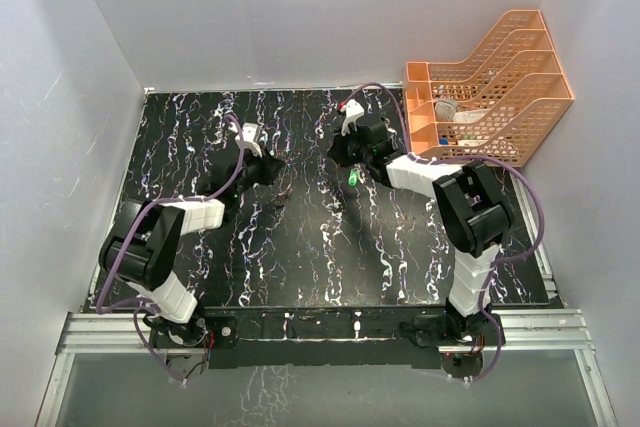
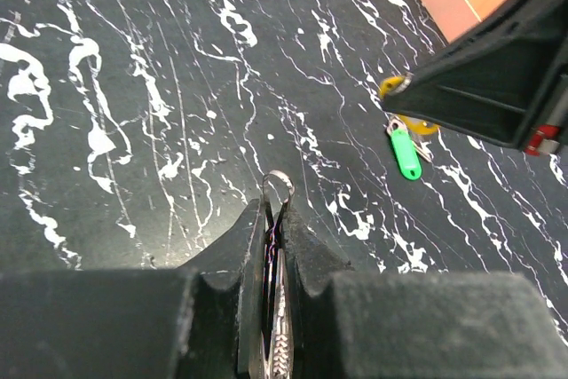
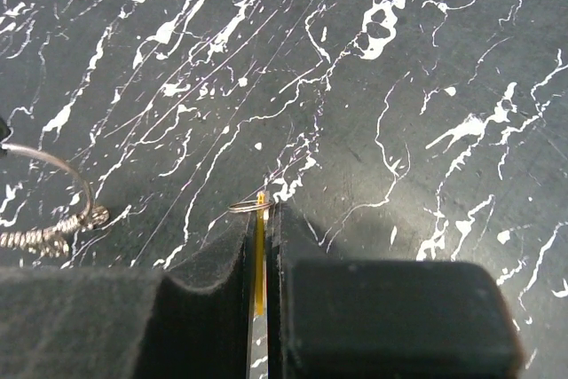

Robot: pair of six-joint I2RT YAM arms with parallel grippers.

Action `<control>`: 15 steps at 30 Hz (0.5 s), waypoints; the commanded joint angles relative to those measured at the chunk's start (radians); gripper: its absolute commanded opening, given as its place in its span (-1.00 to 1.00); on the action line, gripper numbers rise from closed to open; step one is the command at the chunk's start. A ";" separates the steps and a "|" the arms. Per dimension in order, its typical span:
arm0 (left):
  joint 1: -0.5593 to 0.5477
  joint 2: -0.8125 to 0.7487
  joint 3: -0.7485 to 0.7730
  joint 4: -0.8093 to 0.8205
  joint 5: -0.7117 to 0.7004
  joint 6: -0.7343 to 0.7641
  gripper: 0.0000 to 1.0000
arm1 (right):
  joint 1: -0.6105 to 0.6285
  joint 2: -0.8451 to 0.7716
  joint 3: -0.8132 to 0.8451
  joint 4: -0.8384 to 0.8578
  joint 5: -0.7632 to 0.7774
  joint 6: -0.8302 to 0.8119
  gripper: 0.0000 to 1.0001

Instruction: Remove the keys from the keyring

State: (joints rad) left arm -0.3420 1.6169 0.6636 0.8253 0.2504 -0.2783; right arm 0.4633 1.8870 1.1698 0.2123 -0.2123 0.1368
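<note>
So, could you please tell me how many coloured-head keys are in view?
2. The green key is just beside the right tool; the yellow key is pinched in it. Others may be hidden.

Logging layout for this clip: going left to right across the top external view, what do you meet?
Left pincer shut on the keyring → green-headed key → orange file rack. Right pincer, gripping the yellow-headed key, overlaps the green one: omitted.

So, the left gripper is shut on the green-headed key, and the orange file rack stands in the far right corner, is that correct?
Not quite. The left wrist view shows the left gripper shut on a thin silvery wire ring, not the green-headed key, which is well clear of it. The orange file rack does stand in the far right corner.
</note>
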 commanded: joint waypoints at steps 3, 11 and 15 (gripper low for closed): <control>0.010 0.073 0.026 0.102 0.072 -0.049 -1.00 | -0.001 0.074 0.093 0.096 -0.014 -0.023 -1.00; 0.043 0.224 0.089 0.126 0.068 -0.034 -1.00 | 0.002 0.164 0.168 0.130 -0.020 -0.051 -1.00; 0.071 0.279 0.138 0.124 0.053 -0.015 -1.00 | 0.004 0.221 0.234 0.116 -0.030 -0.055 -1.00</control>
State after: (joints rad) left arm -0.2985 1.8725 0.7406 0.8993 0.3054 -0.3183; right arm 0.4637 2.0716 1.3098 0.2630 -0.2264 0.1036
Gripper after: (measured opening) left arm 0.075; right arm 0.033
